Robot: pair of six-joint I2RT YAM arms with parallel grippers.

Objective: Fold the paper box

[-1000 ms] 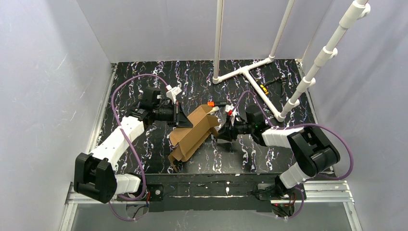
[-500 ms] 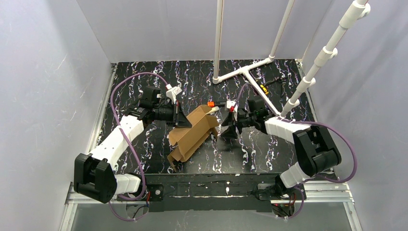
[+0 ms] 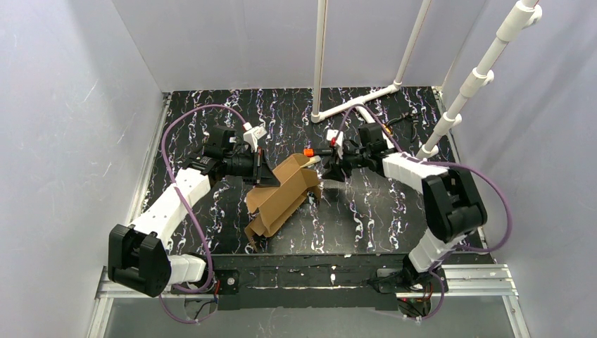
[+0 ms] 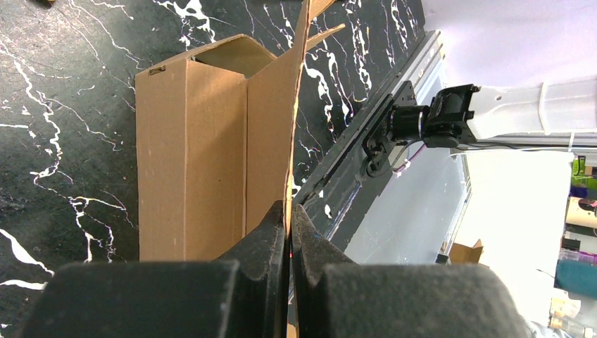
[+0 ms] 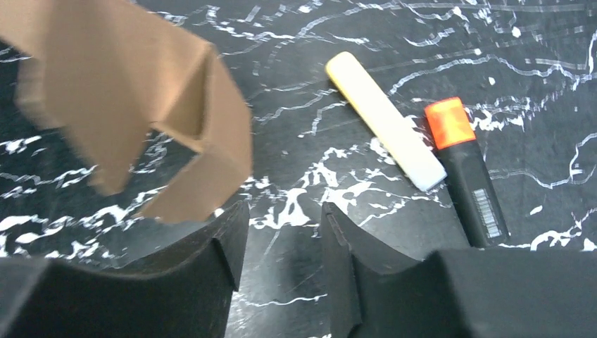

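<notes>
Folding looks underway: left tool (image 4: pixel 288 225) pinches a raised box (image 3: pixel 285 193) flap; right tool (image 5: pixel 281 236), spread and empty, should next grip the flap just ahead.

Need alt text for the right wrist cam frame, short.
The right gripper stands open at the bottom edge, nothing between its black fingers, over a black marbled table. A blurred corner of the brown paper box fills the upper left; a pale yellow stick and an orange-capped black marker lie side by side at right.
</notes>
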